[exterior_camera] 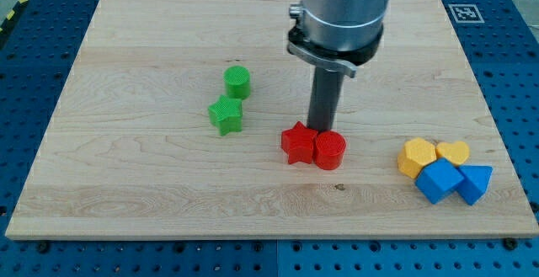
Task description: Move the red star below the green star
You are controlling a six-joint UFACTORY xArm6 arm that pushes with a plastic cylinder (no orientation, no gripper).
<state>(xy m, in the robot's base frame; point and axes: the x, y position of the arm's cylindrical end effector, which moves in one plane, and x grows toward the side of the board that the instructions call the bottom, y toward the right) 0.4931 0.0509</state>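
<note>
Currently my tip [321, 129] sits just behind the red star [297, 143] and red cylinder [329, 151], which touch side by side mid-tabletop [135, 184]. No jaws on this end effector, nothing held. Green star [226, 115] lies to the view's left, slightly higher, green cylinder [237, 82] above it.

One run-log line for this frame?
my tip: behind red star and red cylinder | red star: right of green star, not yet below

A pale wooden board [126, 193] carries green [226, 114], red [297, 143], yellow [417, 157] and blue blocks [438, 180].
</note>
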